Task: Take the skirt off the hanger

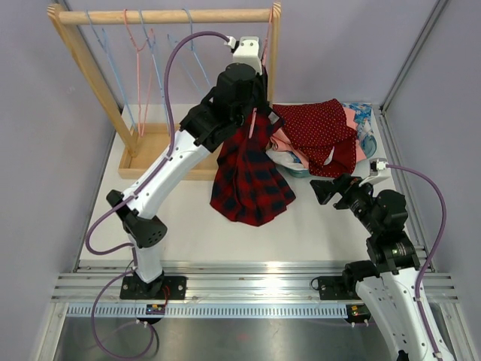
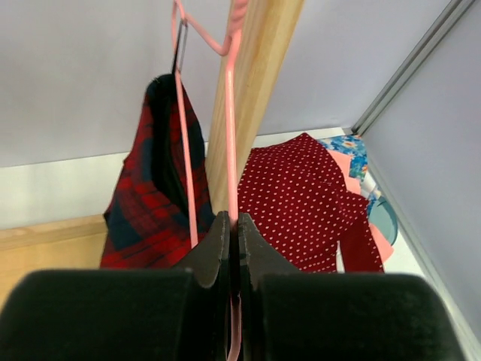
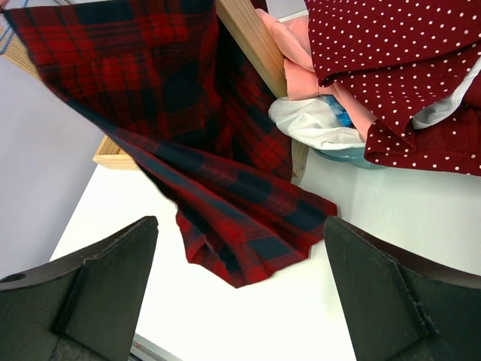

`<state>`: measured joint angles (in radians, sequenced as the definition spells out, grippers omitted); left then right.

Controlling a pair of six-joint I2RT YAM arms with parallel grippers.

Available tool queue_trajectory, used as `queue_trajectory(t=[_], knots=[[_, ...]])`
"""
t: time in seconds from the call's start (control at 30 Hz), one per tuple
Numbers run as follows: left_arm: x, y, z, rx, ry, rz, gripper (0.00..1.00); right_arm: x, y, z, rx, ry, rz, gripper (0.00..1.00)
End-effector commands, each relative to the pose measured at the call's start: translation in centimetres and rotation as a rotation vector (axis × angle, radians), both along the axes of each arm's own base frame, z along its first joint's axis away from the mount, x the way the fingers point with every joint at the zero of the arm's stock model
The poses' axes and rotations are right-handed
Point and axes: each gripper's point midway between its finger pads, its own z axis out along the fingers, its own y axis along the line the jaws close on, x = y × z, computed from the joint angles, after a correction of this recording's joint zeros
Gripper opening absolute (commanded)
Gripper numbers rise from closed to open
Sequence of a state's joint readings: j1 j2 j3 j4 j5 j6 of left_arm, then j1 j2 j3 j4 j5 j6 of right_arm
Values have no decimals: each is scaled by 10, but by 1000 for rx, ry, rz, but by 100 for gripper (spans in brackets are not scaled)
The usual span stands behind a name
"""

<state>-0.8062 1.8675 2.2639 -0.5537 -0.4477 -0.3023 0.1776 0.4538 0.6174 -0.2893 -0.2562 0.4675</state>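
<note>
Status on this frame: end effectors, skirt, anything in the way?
Left end effector shut on pink hanger. Right end effector open, empty, facing plaid skirt. Skirt hangs on hanger beside rack post; polka-dot clothes pile close by.

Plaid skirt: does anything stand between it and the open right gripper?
Nothing visible does. In the right wrist view the plaid skirt hangs straight ahead of the right gripper, whose jaws are spread wide. The polka-dot clothes pile sits off to the right, beside the path. The left gripper is shut on the pink hanger above.
</note>
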Motion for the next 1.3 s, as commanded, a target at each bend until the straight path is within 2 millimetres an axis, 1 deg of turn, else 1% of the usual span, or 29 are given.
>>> queue_trajectory(t=[0.0, 0.1, 0.17, 0.2, 0.23, 0.3, 0.33, 0.37, 0.4, 0.43, 0.47, 0.5, 0.53, 0.57, 0.6, 0.63, 0.67, 0.7, 0.73, 0.77, 0.8, 0.83, 0.87, 0.93, 0.97, 1.07, 1.1, 1.23, 1.27], knots=[[-22, 24, 57, -28, -135, 9, 0, 1, 6, 18, 3, -47, 36, 99], [-26, 36, 65, 2, -152, 29, 0, 0, 9, 27, 2, -63, 58, 99], [-29, 49, 73, 13, -167, 69, 0, 0, 13, 42, 4, -96, 84, 99], [-31, 55, 78, 14, -173, 79, 0, -3, 20, 52, 9, -124, 130, 99], [-36, 63, 90, 1, -192, 95, 0, -4, 24, 65, 9, -154, 155, 99], [-40, 71, 101, 1, -210, 102, 0, 3, 33, 73, 8, -140, 207, 99], [-47, 78, 114, -20, -231, 110, 0, 4, 35, 93, 7, -170, 223, 99], [-49, 82, 119, -26, -237, 114, 0, 16, 40, 90, 1, -130, 242, 99], [-52, 86, 123, -31, -243, 116, 0, 19, 47, 94, -2, -119, 270, 100], [-55, 88, 127, -37, -250, 115, 0, 23, 50, 117, -19, -158, 275, 100], [-59, 92, 134, -54, -261, 114, 0, 38, 60, 112, -42, -120, 287, 99], [-62, 94, 136, -60, -263, 114, 0, 40, 69, 134, -67, -147, 280, 100], [-64, 95, 138, -67, -265, 109, 0, 44, 78, 138, -97, -148, 285, 99], [-67, 98, 141, -82, -268, 109, 0, 60, 90, 130, -151, -124, 294, 100], [-69, 99, 142, -87, -265, 106, 0, 63, 94, 153, -161, -155, 275, 99], [-71, 99, 144, -96, -268, 97, 0, 57, 114, 157, -173, -171, 324, 99], [-74, 101, 146, -103, -269, 94, 0, 66, 125, 153, -182, -153, 327, 99], [-75, 102, 148, -107, -271, 91, 0, 64, 135, 167, -166, -187, 344, 99], [-76, 101, 148, -105, -272, 87, 0, 58, 151, 170, -154, -190, 381, 99], [-76, 102, 148, -101, -272, 87, 0, 60, 164, 164, -154, -176, 402, 100], [-76, 101, 146, -94, -269, 86, 0, 61, 172, 169, -147, -191, 400, 100], [-75, 101, 145, -90, -267, 89, 0, 60, 180, 167, -146, -188, 408, 99], [-74, 101, 144, -85, -266, 90, 0, 55, 197, 160, -148, -177, 441, 99], [-72, 100, 140, -75, -258, 93, 0, 53, 212, 153, -144, -168, 454, 99], [-72, 100, 140, -78, -258, 94, 0, 48, 227, 143, -152, -151, 480, 100], [-72, 101, 137, -73, -258, 99, 0, 42, 246, 131, -159, -135, 494, 99], [-73, 102, 138, -78, -262, 99, 0, 34, 256, 128, -159, -139, 511, 100], [-73, 100, 133, -86, -250, 93, 0, 25, 274, 119, -161, -140, 539, 99], [-74, 99, 132, -94, -245, 86, 0, 32, 274, 117, -164, -143, 501, 99]])
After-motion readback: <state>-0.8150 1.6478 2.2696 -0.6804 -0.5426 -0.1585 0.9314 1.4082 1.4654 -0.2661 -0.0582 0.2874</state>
